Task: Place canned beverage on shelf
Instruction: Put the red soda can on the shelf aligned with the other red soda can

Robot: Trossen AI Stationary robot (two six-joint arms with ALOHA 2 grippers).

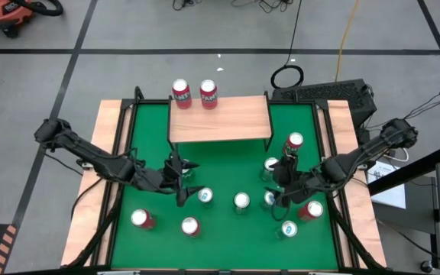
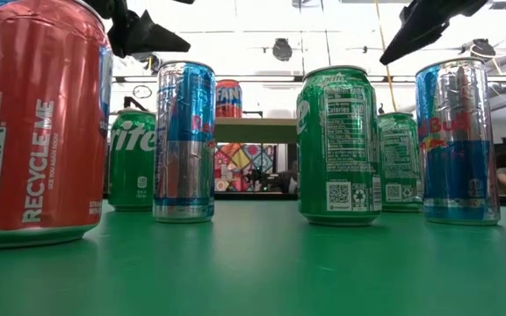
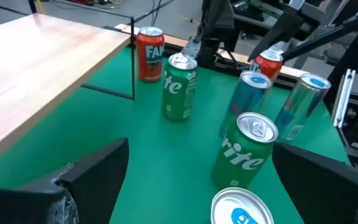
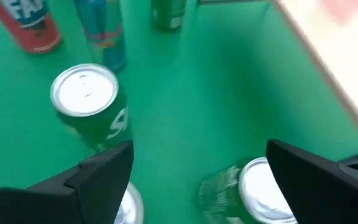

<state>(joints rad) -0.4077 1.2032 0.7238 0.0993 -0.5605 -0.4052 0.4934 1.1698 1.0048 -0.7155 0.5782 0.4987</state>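
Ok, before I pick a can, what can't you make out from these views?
- High view: can brands unreadable, too small from above; the right end effector covers cans under it.
- Low view: the shelf mostly hidden behind cans; the big red can cut off by the edge.
- Right wrist view: the near green can blurred, edge-cropped.

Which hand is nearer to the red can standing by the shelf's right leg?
Right. The right hand hovers just in front of the red can; the left hand is far across the green table.
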